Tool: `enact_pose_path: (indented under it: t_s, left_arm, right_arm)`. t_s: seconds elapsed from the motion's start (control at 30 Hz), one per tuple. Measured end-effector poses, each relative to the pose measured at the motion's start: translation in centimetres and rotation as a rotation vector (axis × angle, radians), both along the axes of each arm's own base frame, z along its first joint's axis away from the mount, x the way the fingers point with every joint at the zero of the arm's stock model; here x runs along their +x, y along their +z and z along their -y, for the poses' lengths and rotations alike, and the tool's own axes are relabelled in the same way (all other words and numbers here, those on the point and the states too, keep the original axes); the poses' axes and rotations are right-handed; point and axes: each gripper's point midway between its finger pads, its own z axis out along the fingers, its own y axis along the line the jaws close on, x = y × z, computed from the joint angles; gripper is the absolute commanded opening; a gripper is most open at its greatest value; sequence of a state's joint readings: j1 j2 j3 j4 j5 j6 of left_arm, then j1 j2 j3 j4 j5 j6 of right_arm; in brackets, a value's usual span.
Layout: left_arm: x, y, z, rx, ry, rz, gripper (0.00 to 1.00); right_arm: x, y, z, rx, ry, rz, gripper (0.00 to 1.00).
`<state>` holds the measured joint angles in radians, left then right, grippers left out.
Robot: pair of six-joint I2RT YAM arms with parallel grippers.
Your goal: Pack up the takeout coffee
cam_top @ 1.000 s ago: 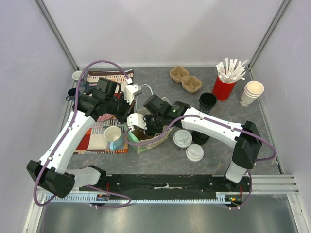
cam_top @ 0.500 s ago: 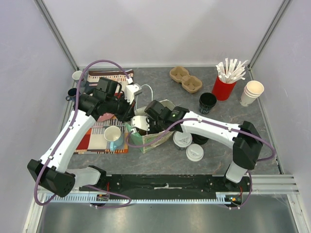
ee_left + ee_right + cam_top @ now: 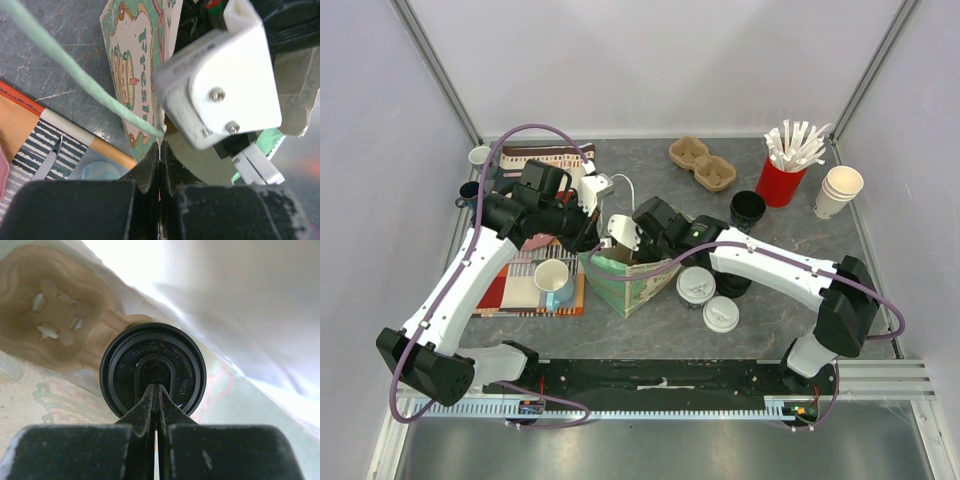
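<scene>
Takeout coffee: packing unfinished, 0 of 2 white-lidded cups bagged.
Top: I logged 2 takeout coffee cups [image 3: 697,285] on the table just beside the paper bag [image 3: 635,285], outside it. Left wrist: left gripper [image 3: 159,155] pinched shut on the bag rim. Right wrist: right gripper [image 3: 156,395] closed inside the bag at a black lid [image 3: 185,365]; hold on it unclear.

**Three views, all meeting at the paper bag [image 3: 638,285].**
Your top camera sits high behind the arm bases, looking down over the whole table [image 3: 640,160] from afar. Your left wrist camera rides close behind the left gripper [image 3: 160,150], facing along its fingers at the bag's printed wall just past the tips, with the right arm's white wrist housing [image 3: 220,75] beside them. Your right wrist camera looks along the right gripper [image 3: 156,390] into that bag, a black lid [image 3: 152,365] just ahead of the tips.
</scene>
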<state>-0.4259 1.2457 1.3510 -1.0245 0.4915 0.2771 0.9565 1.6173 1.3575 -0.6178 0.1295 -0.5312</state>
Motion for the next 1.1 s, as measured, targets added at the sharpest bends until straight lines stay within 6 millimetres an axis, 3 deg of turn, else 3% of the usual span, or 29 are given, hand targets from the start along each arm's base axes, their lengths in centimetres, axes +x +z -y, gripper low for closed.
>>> enact_pose_path:
  t_s: [0.57,0.9,1.1]
  left_arm:
    - [-0.4,-0.1,0.0,0.002,-0.011,-0.015,0.02]
    - [-0.4,0.2,0.0,-0.001,-0.011,-0.011,0.02]
    - [-0.4,0.3,0.1,-0.003,-0.012,-0.009,0.02]
  right_arm:
    - [2.3,2.2,3.3,0.074,-0.206,0.023,0.00]
    - [1.1,2.3,2.5,0.116,-0.161,-0.037,0.06]
    - [-0.1,5.8,1.2,0.237,-0.095,-0.050,0.13]
